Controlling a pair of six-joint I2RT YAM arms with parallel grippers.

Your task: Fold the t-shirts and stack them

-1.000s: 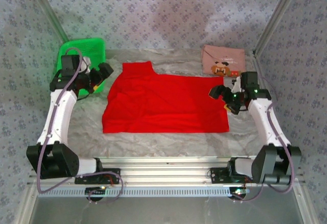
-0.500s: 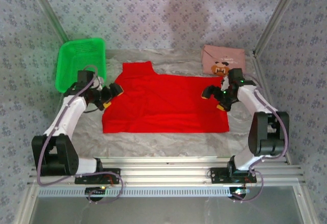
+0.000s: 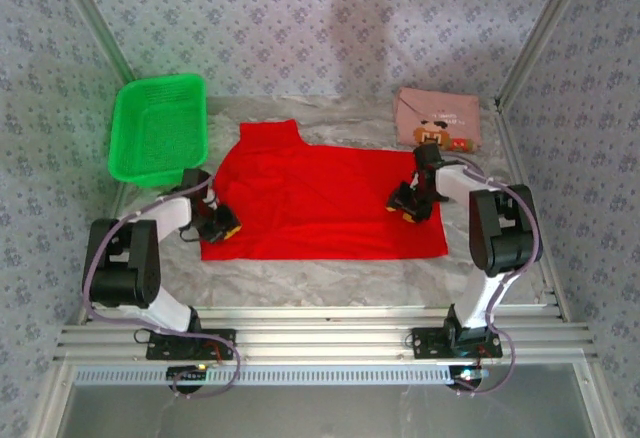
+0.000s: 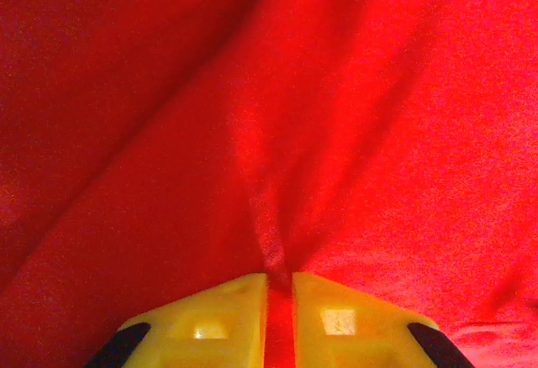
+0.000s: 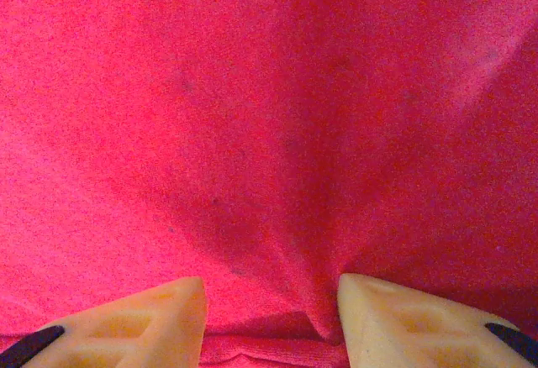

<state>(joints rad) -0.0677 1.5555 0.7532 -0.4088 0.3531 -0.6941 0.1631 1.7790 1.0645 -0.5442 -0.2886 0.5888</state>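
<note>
The bright red t-shirt (image 3: 320,193) lies spread flat in the middle of the table, one sleeve pointing to the back left. My left gripper (image 3: 222,226) is down at its near-left edge. In the left wrist view this gripper (image 4: 280,277) is shut on a thin ridge of the red cloth (image 4: 336,91). My right gripper (image 3: 405,203) presses on the shirt's right part. In the right wrist view it (image 5: 271,288) stands open, its fingers apart on the red cloth (image 5: 252,91), with a small fold bulging between them. The dusty pink t-shirt (image 3: 440,118) lies folded at the back right.
A green mesh basket (image 3: 160,79) stands at the back left, close to the left arm. Crinkled grey sheeting (image 3: 330,278) covers the table around the shirt. Patterned walls enclose the back and both sides.
Both arms swung inward and came down onto the red t-shirt. The left jaws closed on a pinch of cloth. The right jaws narrowed over the cloth.
</note>
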